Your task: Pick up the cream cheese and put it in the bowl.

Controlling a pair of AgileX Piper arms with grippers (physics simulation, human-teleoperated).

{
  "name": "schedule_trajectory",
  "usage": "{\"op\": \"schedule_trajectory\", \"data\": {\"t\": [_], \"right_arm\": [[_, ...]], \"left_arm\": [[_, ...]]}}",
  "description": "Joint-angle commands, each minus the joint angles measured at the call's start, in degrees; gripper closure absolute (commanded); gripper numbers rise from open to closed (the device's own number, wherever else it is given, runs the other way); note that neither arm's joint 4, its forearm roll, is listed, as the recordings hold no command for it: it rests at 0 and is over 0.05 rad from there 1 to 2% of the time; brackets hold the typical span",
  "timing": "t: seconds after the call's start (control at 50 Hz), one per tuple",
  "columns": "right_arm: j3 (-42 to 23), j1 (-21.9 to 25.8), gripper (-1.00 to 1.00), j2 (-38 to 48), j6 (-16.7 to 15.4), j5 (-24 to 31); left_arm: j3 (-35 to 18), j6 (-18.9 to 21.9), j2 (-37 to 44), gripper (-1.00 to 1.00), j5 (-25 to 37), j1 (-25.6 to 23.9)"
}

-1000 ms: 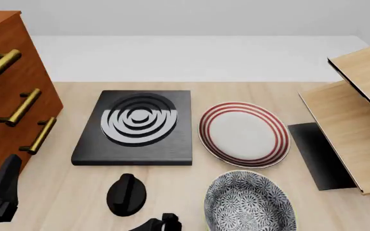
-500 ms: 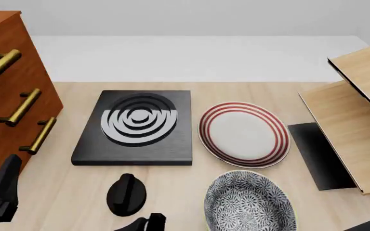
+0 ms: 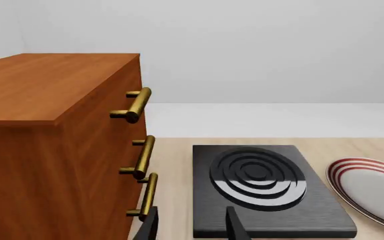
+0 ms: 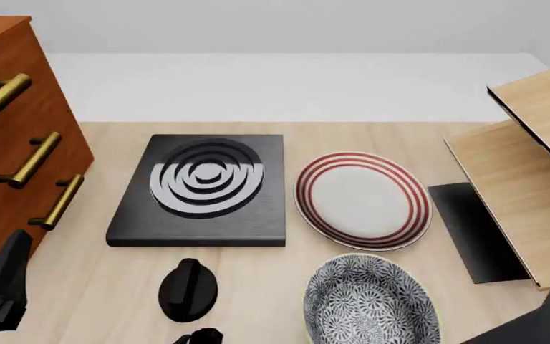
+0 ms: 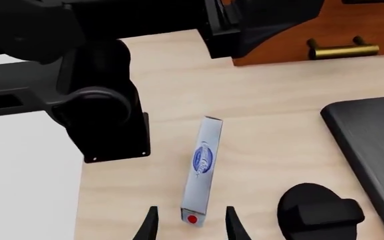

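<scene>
The right pincer [image 5: 188, 227] is spread, its two tips straddling the near end of the cheese [image 5: 201, 172]. The cheese lies flat on the table [image 5: 272, 115], long axis running away from the pincer, its near end between the tips but not visibly touched by either. The left pincer [image 3: 190, 227] is also spread and holds nothing; ahead of it sit the burner [image 3: 262, 187] and the drawer chest [image 3: 58, 140].

The bowl [image 4: 371, 304] does not appear in the right wrist view. In the front view it stands at the near table edge, with the red-ringed plate [image 4: 363, 199] just beyond it. The cheese itself is not in the front view.

Hazards, as judged from this position:
- The tips frame only the near end of the box. Closing here grips it far from its middle, so the box is likely to droop or pivot out on lifting.
- The box is narrow between the tips. A small sideways offset lets one tip land first and push the box askew.
- The black knob [image 5: 319, 212] stands close beside the pincer. A sideways sweep could strike it.
- The left arm's base [image 5: 105, 120] stands near the far end of the box. Overreaching forward risks contact with it.

Markings: the cheese carries a blue-and-white oval logo at mid-length and a red dot near the pincer end. The lettering is too small to read.
</scene>
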State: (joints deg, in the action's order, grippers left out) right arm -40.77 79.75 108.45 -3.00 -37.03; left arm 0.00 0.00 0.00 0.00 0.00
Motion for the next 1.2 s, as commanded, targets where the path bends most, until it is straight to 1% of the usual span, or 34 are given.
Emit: {"op": "schedule_trajectory", "data": {"t": [0.02,0.22,0.48,0.62,0.64,0.68,0.84,0.96,1.08,1.2], "right_arm": [[-2.70,0.50,-1.00,3.16,0.77,0.22],[-5.04,0.92,-1.00,5.59,1.58,0.87],[-6.36,0.78,-1.00,7.39,2.22,0.89],[-5.79,0.47,-1.00,6.71,1.72,0.73],[-5.71,0.46,1.00,6.60,1.79,0.73],[-5.61,0.41,1.00,6.65,1.29,0.73],[-4.80,0.12,1.00,5.36,1.08,0.84],[-3.25,-0.23,1.00,2.53,0.48,1.27],[0.14,-1.46,1.00,-2.45,-0.93,1.16],[3.40,-2.50,1.00,-6.48,-1.46,0.77]], "left_arm": [[0.00,0.00,0.00,-1.00,0.00,0.00],[0.00,0.00,0.00,-1.00,0.00,0.00],[0.00,0.00,0.00,-1.00,0.00,0.00],[0.00,0.00,0.00,-1.00,0.00,0.00],[0.00,0.00,0.00,-1.00,0.00,0.00],[0.00,0.00,0.00,-1.00,0.00,0.00],[0.00,0.00,0.00,-1.00,0.00,0.00],[0.00,0.00,0.00,-1.00,0.00,0.00],[0.00,0.00,0.00,-1.00,0.00,0.00],[0.00,0.00,0.00,-1.00,0.00,0.00]]}}
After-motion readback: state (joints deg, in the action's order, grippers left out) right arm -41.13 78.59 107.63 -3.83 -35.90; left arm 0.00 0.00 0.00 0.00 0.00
